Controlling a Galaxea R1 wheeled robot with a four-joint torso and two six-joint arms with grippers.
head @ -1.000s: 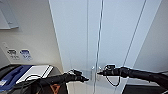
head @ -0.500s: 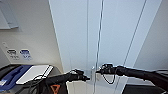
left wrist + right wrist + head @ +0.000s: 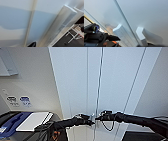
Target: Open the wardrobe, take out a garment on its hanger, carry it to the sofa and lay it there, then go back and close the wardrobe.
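Head view: the wardrobe (image 3: pixel 105 84) is seen close ahead, tall and white, both doors shut, the seam between them running down the middle. Both arms are stretched forward at the same height towards that seam; the left gripper (image 3: pixel 88 119) is placed just on its own side of the seam, the right gripper (image 3: pixel 102 117) just on the other, the two tips nearly meeting at the handles. A blue and white object (image 3: pixel 22 122) lies low beside the left arm, what it is cannot be told. Left wrist view: a white vertical handle (image 3: pixel 65 23) is seen standing proud of the door panel as a long ridge; a dark tip of the left gripper is visible near it, but whether its fingers are spread or pressed together cannot be told. Right wrist view: the pair of handles (image 3: pixel 121 33) is seen flanking the seam, with the other arm's dark body alongside; the right gripper's own state cannot be told either. Judgement: the doors look stiff, smooth and light-swinging; hold is best taken on each handle's raised edge, since the flat panels offer nothing to pinch and would be slippery.
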